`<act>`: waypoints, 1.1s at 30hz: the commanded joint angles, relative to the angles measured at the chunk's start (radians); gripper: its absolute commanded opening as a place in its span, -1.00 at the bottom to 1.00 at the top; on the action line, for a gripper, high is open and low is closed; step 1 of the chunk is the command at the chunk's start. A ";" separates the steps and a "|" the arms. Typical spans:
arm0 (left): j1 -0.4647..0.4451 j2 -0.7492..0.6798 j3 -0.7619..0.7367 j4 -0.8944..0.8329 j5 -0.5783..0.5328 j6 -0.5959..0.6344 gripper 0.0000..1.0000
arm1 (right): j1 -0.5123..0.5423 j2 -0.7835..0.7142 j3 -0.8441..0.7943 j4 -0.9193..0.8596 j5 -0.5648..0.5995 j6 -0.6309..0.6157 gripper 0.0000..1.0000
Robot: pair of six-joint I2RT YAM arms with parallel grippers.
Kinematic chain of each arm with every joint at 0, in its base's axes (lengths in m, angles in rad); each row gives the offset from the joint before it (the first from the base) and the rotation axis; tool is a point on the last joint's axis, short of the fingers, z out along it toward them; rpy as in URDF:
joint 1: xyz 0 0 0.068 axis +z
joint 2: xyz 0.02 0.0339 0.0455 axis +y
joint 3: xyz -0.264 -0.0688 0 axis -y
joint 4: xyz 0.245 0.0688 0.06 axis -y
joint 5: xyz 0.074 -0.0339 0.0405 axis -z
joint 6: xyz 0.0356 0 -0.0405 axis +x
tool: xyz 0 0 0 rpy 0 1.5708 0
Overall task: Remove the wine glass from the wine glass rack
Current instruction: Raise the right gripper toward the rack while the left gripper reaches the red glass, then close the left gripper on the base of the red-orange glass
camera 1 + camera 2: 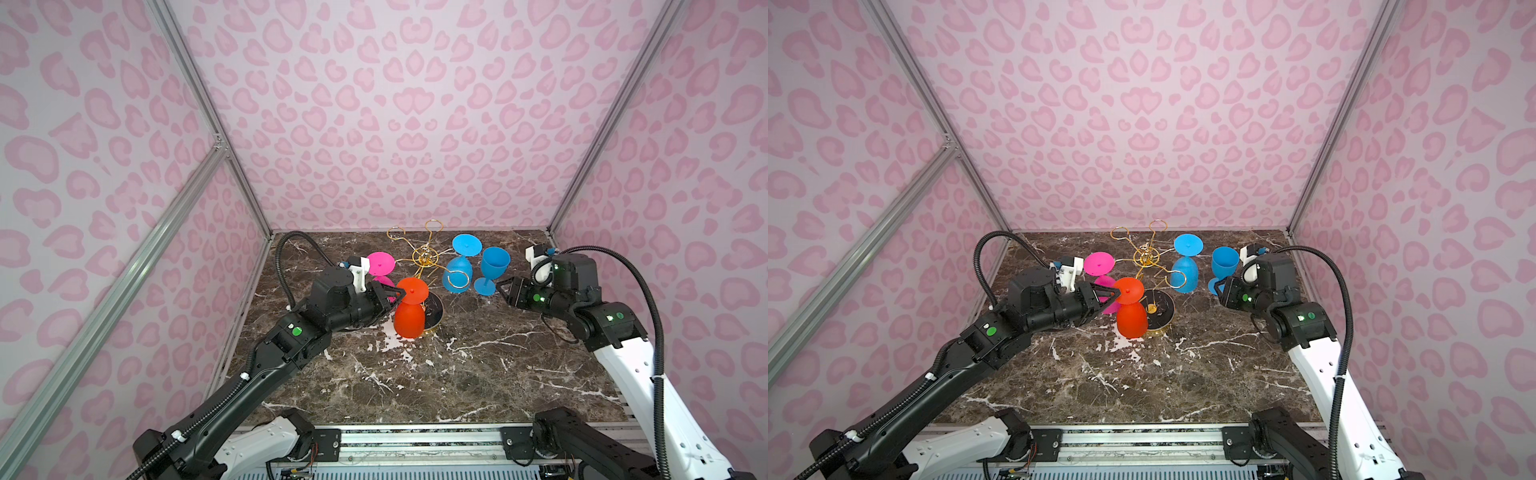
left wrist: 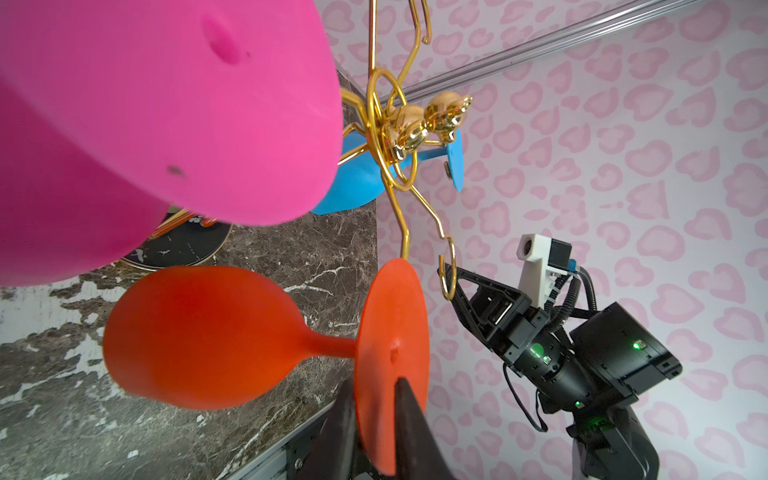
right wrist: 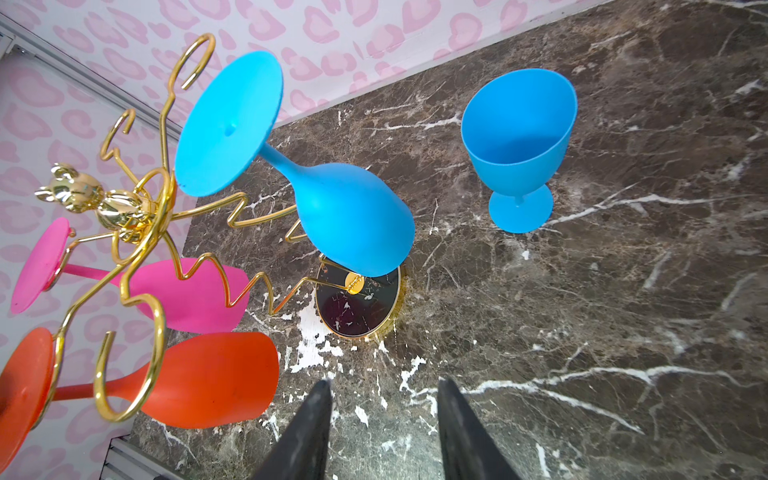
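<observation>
The gold wire wine glass rack (image 1: 424, 254) stands mid-table on a round black base (image 1: 434, 309). An orange wine glass (image 1: 409, 318) hangs bowl-down from its near arm, the stem inside a wire loop (image 3: 124, 374). My left gripper (image 2: 374, 381) is closing on the rim of this glass's flat foot (image 2: 395, 316), one finger at each face, as both top views also show (image 1: 1116, 293). A pink glass (image 1: 380, 263) and a blue glass (image 1: 457, 274) hang from other arms. My right gripper (image 3: 384, 381) hovers open and empty right of the rack (image 1: 500, 286).
A second blue glass (image 1: 494, 262) stands upright on the marble table (image 1: 457, 374), just ahead of the right gripper. Pink patterned walls close in the back and both sides. The pink glass's bowl (image 2: 166, 104) hangs very close to the left wrist camera.
</observation>
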 commanded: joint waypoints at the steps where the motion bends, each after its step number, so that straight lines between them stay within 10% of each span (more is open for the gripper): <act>1: 0.003 -0.010 -0.010 0.046 0.001 -0.009 -0.69 | 0.000 0.002 -0.007 0.021 0.000 0.005 -0.12; 33: 0.008 -0.037 -0.084 0.235 -0.100 -0.195 -0.92 | 0.001 -0.018 -0.010 0.007 0.011 0.018 -0.12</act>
